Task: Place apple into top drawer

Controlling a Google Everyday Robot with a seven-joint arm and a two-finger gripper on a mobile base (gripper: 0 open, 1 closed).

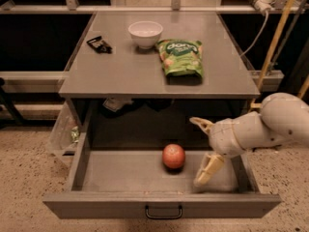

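inside the pulled-out top drawer point(120, 170), the apple point(174, 156) rests on the grey floor, near the middle and a little toward the back wall. we see our gripper point(205, 148) just beside it, on the right of the view, over the drawer's right part. its two pale fingers point(208, 169) are spread wide, one pointing up and back, the other down toward the drawer floor, and they grasp nothing. a clear gap lies between the apple and the nearer finger. the drawer's front panel carries a small black handle point(164, 211). on the table top point(120, 76) above lie a white bowl point(145, 33), a green snack bag point(182, 57) just beside it, and a small black object point(99, 44) further left.
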